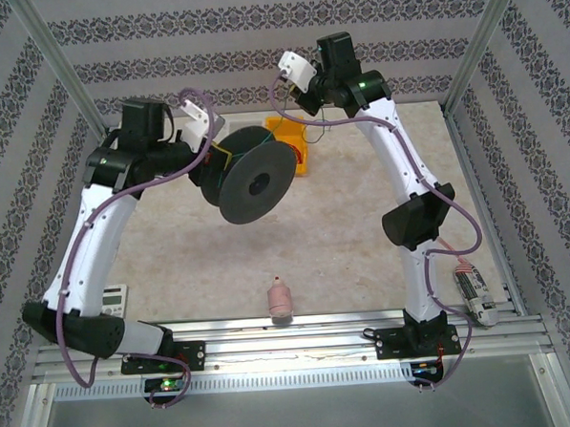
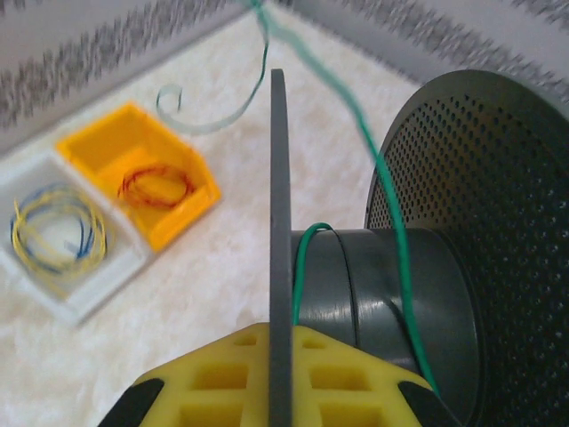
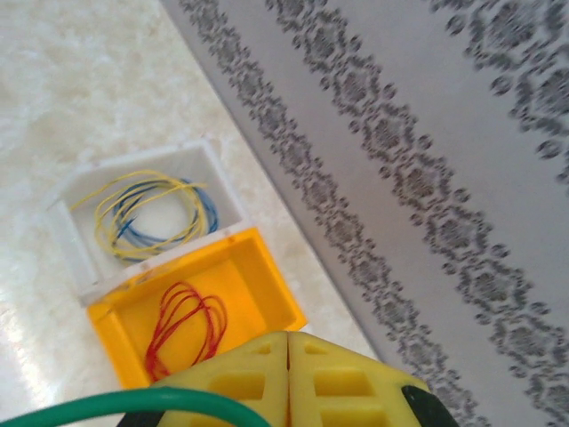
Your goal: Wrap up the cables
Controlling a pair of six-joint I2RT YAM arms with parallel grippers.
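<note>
Seen from above, the black spool (image 1: 250, 182) is held by the left gripper (image 1: 208, 152), while the right gripper (image 1: 306, 105) sits just beyond the spool. From the left wrist, that claw's yellow fingers (image 2: 213, 382) are clamped on the spool's near flange. The green cable (image 2: 391, 222) takes a turn on the hub, then rises beyond the spool, running across the hub's axis. The red cable (image 2: 158, 185) lies coiled in a yellow bin (image 2: 191, 209), well apart from the spool. From the right wrist, the jaws are pressed together with no gap and the green cable arcs out beneath them, so it is probably pinched there. The right arm therefore seems the one to circle the hub.
</note>
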